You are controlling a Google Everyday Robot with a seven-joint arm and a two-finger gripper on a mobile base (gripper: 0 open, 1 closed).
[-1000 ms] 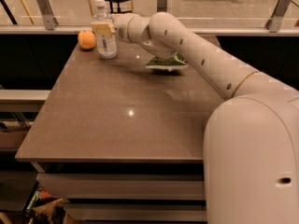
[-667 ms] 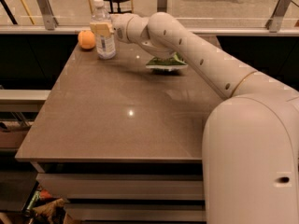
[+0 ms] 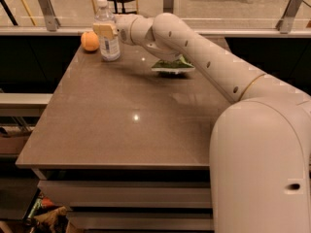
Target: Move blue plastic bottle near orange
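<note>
The blue plastic bottle (image 3: 109, 46), clear with a white cap and a pale label, stands upright at the far left of the brown table (image 3: 121, 125). The orange (image 3: 90, 41) sits just to its left, a small gap away. My gripper (image 3: 106, 29) reaches in from the right and is open around the bottle's upper body. One beige finger (image 3: 104, 29) lies across the bottle's front. The bottle's base rests on the tabletop.
A green snack bag (image 3: 173, 65) lies on the table under my forearm, right of the bottle. A glass railing with metal posts (image 3: 46, 6) runs behind the table's far edge. My white arm and base (image 3: 262, 164) fill the right side.
</note>
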